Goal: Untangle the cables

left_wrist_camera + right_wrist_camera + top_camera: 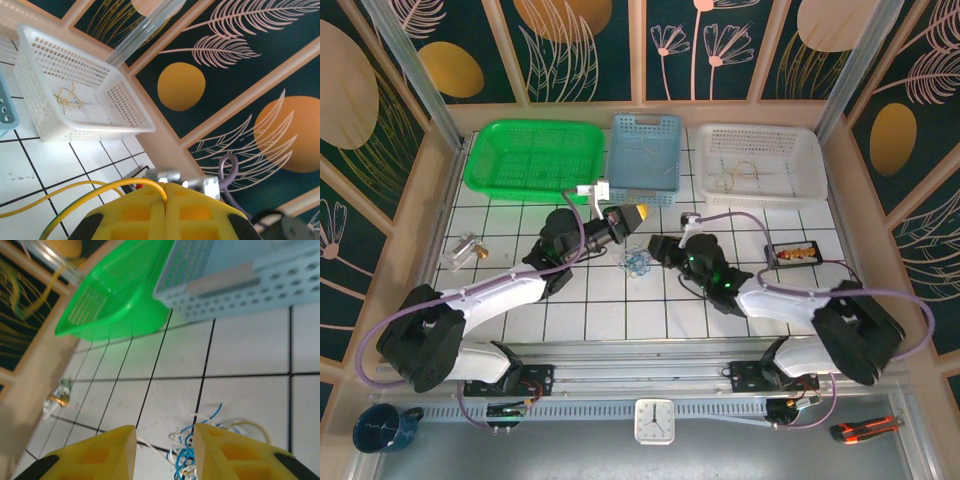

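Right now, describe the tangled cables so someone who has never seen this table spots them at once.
Start at the blue basket, middle of the back row. On the white tiles just in front of it lies the cable tangle: a small knot of thin blue and white wires, unlike the thick purple arm hoses nearby.

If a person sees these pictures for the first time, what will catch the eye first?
Three baskets stand in a row at the far side of the table: a green basket, a blue basket and a white basket, left to right. In front of them lies a small tangle of blue and white cables, with the open right gripper close to it. The left gripper is shut on a yellow cable.
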Robot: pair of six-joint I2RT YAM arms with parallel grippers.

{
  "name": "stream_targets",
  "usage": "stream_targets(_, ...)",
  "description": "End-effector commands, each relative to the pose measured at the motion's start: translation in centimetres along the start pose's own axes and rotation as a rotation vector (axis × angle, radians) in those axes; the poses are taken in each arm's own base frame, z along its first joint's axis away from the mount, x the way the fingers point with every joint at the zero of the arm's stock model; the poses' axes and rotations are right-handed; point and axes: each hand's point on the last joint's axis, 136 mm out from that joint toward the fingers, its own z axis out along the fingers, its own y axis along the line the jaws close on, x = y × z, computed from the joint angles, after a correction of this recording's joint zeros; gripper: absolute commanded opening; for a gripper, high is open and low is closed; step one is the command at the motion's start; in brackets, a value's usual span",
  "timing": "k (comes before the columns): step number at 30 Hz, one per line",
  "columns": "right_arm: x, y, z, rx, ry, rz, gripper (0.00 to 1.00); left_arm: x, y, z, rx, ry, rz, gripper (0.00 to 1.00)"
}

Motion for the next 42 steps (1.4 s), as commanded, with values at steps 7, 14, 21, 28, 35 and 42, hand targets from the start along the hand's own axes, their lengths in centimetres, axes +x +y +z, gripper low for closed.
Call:
stream_targets(7,-5.1,1.2,-4.5,-0.065,0.023,0.197,0.6,-0.5,-3.2,-0.7,0.18,-0.039,0.115,0.0)
stream_targets(14,-7.7,6.0,-5.5,-0.296,0.071,0.387,0.78,-0.2,-4.3,-0.5,0.243,-0.017,0.172,0.0)
stream_targets(21,-8.6,9.0,-5.8,-0.511,0.099,0.546,0.79,-0.1,-4.4,0.0,0.253,-0.001,0.192,0.0)
stream_targets(28,-8.8,10.4,-5.0,-0.572,0.125,0.597,0.75,0.1,-4.3,0.2,0.263,0.006,0.187,0.0)
stream_targets(35,-8.9,9.7,-3.9,-0.59,0.105,0.635,0.36,0.6,-4.1,-0.1,0.271,0.011,0.173,0.0)
stream_targets(42,-11.4,6.7,-2.8,-0.531,-0.017,0.621,0.0,1.0,-2.9,-1.1,0.248,-0.032,0.127,0.0)
